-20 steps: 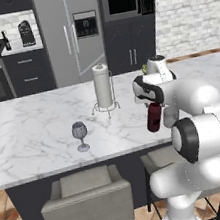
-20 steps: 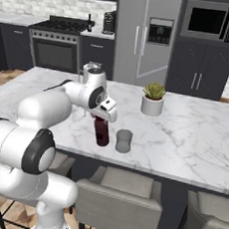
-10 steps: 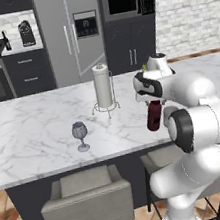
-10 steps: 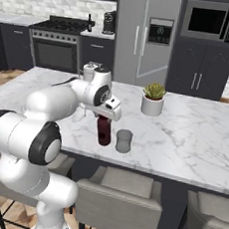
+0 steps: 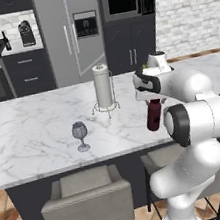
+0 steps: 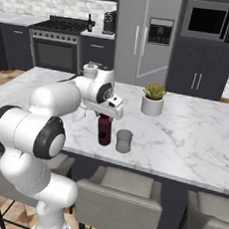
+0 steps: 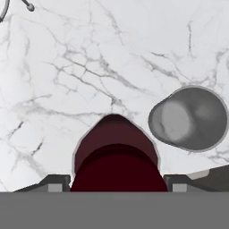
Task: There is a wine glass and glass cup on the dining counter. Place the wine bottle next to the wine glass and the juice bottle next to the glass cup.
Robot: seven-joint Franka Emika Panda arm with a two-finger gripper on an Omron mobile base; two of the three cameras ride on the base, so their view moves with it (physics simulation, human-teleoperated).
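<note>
Home kitchen, steel fridge [image 5: 71, 35], built-in microwave [image 5: 126, 0], stove [image 6: 56, 48], marble dining counter [image 5: 34, 129]

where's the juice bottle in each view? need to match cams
Left base view: juice bottle right of centre, under the hand.
Right base view: left of centre, under the hand.
Hand view: bottom centre, seen from above.
Shared landmark: the glass cup beside it in the right base and hand views.

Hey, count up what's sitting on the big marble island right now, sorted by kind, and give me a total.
Bottles: 1, the maroon juice bottle
Glasses: 2, the wine glass and the glass cup
Paper-towel rolls: 1, the paper-towel roll
Potted plants: 1, the potted plant
Total: 5
</note>
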